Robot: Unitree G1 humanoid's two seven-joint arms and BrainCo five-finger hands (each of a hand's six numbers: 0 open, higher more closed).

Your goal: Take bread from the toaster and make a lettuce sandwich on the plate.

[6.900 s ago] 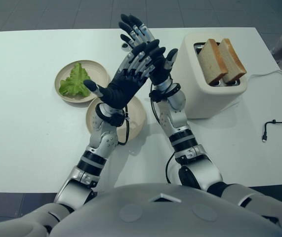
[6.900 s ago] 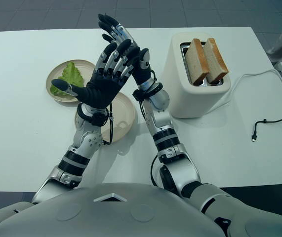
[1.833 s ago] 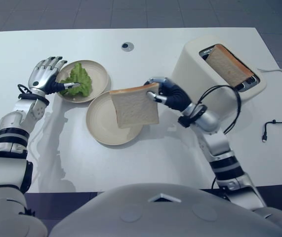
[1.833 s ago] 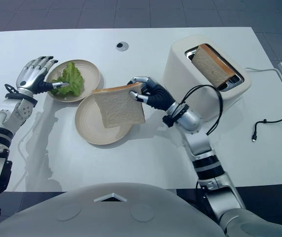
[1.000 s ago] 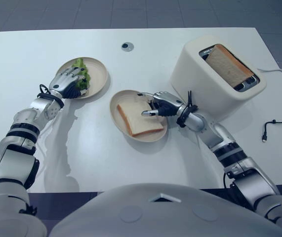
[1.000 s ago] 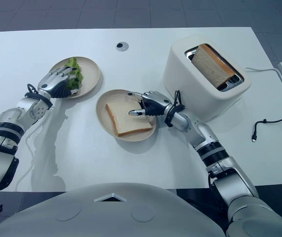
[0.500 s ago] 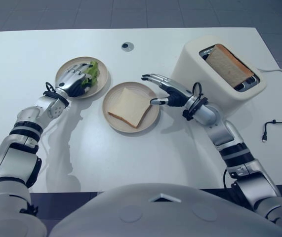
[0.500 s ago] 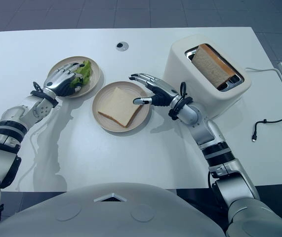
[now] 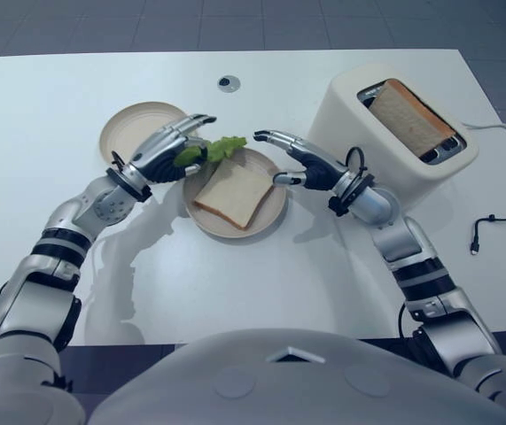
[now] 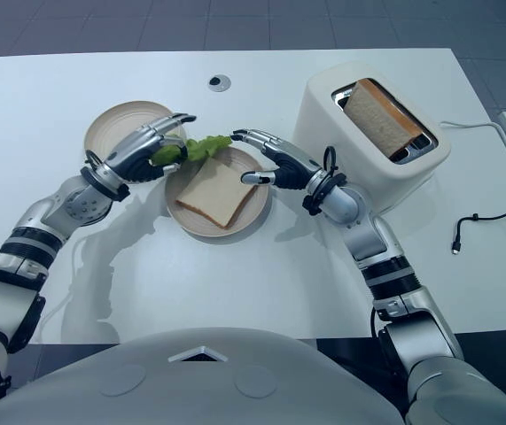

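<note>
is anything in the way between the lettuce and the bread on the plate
Nothing visible. The left hand holds the lettuce over the plate's left rim, next to the bare bread slice. The right hand is open at the plate's right side, off that path.

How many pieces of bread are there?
2. One bread slice lies flat on the nearer plate; the other slice stands in the toaster. More could hide inside it.

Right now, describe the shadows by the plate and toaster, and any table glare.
Left eye view: the round beige plate under the pale bread slice casts a soft, narrow shadow along its near rim. Right eye view: the cream toaster darkens the white table at its near base; no harsh glare.
</note>
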